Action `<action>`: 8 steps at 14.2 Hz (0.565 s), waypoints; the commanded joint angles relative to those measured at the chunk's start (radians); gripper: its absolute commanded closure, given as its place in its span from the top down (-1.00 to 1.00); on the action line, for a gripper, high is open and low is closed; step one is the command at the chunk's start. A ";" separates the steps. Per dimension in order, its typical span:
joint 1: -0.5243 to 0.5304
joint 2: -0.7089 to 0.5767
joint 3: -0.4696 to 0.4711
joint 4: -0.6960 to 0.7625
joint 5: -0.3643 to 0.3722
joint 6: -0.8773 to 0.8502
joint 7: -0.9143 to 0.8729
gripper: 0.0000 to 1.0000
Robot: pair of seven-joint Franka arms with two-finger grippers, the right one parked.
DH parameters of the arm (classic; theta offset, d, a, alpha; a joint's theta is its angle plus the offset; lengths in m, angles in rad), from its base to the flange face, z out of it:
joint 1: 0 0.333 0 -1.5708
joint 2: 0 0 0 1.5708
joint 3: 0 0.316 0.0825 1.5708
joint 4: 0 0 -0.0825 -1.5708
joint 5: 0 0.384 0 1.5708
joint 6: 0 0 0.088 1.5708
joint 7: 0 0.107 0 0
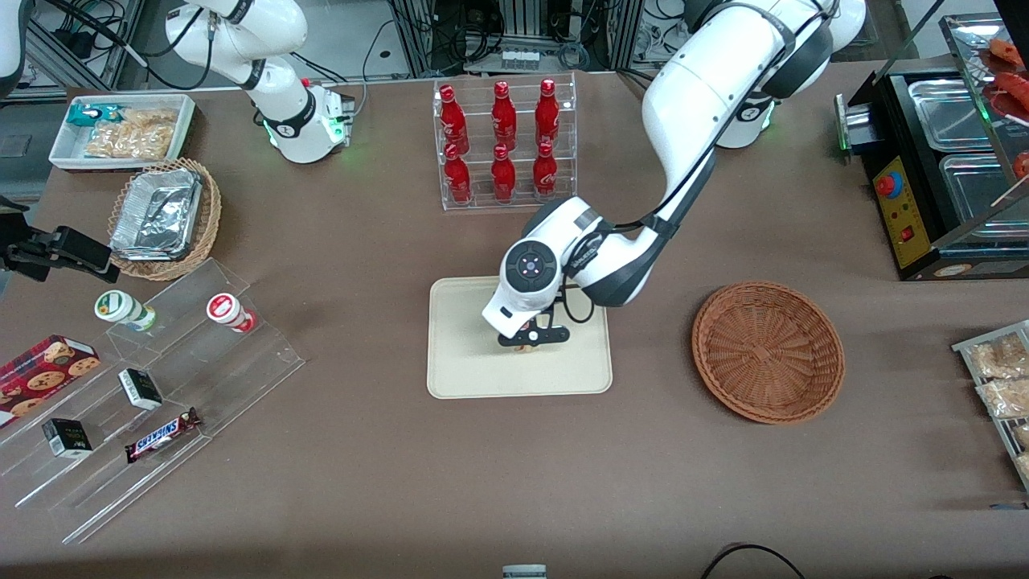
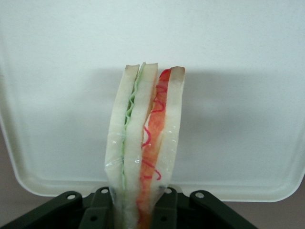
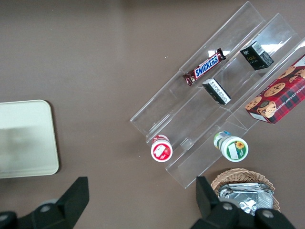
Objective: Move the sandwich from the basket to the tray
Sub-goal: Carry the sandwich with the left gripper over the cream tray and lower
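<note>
My left gripper is low over the cream tray, shut on the sandwich. In the left wrist view the sandwich is a wedge of white bread with green and red filling, wrapped in clear film, held between the black fingers with the tray right under it. Whether it touches the tray I cannot tell. The reddish-brown wicker basket stands empty on the table beside the tray, toward the working arm's end.
A clear rack of red bottles stands farther from the front camera than the tray. Clear stepped shelves with snacks, a tan basket of foil containers and a white bin lie toward the parked arm's end. A black appliance stands toward the working arm's end.
</note>
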 commanded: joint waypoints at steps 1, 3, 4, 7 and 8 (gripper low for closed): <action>-0.028 0.043 0.019 0.073 0.006 -0.018 -0.029 0.70; -0.026 0.034 0.019 0.074 0.076 -0.019 -0.081 1.00; -0.026 0.033 0.019 0.076 0.093 -0.019 -0.107 1.00; -0.020 0.001 0.020 0.103 0.153 -0.024 -0.117 1.00; -0.014 -0.025 0.022 0.103 0.169 -0.028 -0.117 1.00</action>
